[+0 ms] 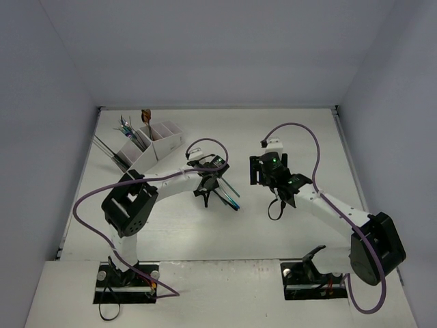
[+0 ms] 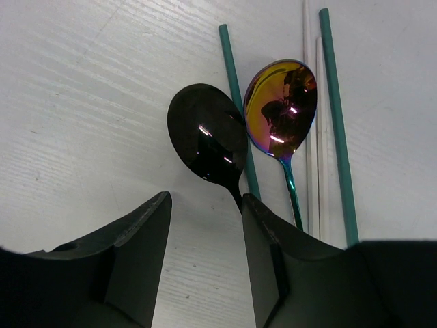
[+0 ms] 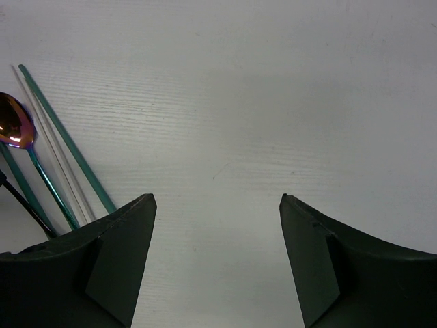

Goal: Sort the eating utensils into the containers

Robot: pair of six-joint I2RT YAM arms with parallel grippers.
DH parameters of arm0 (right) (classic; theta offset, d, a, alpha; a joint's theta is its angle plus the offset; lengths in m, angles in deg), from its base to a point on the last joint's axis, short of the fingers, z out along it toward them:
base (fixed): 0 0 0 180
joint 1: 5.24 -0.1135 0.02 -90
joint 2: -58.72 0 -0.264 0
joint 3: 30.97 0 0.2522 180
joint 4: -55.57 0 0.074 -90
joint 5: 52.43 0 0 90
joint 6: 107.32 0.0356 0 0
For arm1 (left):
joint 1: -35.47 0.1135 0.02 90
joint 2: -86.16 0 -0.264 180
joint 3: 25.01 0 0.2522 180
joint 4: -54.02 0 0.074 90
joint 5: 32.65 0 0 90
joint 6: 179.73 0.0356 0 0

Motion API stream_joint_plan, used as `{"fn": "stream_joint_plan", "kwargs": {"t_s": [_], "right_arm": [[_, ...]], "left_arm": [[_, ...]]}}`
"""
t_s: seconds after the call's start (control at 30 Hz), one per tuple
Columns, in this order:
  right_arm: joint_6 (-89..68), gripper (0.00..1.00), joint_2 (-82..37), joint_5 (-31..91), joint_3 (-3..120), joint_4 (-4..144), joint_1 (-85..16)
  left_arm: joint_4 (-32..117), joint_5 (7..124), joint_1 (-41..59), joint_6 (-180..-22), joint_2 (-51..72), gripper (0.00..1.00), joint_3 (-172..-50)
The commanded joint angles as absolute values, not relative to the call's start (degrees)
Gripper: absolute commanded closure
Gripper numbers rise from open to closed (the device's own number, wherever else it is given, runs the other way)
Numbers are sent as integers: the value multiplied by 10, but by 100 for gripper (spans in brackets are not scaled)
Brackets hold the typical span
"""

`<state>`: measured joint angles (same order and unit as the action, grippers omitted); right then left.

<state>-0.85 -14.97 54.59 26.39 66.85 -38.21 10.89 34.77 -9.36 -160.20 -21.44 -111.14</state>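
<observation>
Two spoons lie side by side in the middle of the left wrist view, a black spoon (image 2: 208,143) and a rainbow spoon (image 2: 281,102). Teal sticks (image 2: 338,123) and two pale sticks (image 2: 307,89) lie alongside. The left gripper (image 2: 205,253) hangs over them with jaws spread. The black spoon's handle runs just beside one finger, but whether they touch cannot be told. The right gripper (image 3: 215,266) has jaws spread over bare table (image 3: 273,102), with the same cluster at that view's left edge. In the top view the white caddy (image 1: 158,145) sits at upper left, well apart from the cluster. Several utensils (image 1: 130,133) stand in its left-hand compartments.
</observation>
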Motion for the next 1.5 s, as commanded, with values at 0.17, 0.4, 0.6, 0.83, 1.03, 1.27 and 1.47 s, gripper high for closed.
{"fn": "stream_joint_plan", "kwargs": {"t_s": [0.17,0.4,0.6,0.83,1.03,1.27,1.47], "right_arm": [[-10,30,-134,537,261,635,-378],[-11,30,-137,529,260,633,-378],[-12,30,-137,526,260,634,-378],[-12,30,-137,519,261,634,-378],[-11,30,-145,515,264,633,-378],[-12,30,-143,512,264,633,-378],[-16,30,-137,517,259,632,-377]], "left_arm": [[109,333,-83,-1621,-209,59,-1114],[119,333,-68,-1607,-181,67,-1090],[119,325,-63,-1598,-139,68,-1045],[120,325,-32,-1570,-86,68,-990],[130,345,-24,-1588,-44,60,-985],[124,362,-38,-1625,-74,50,-1022],[116,368,-37,-1668,-91,50,-1008]]}}
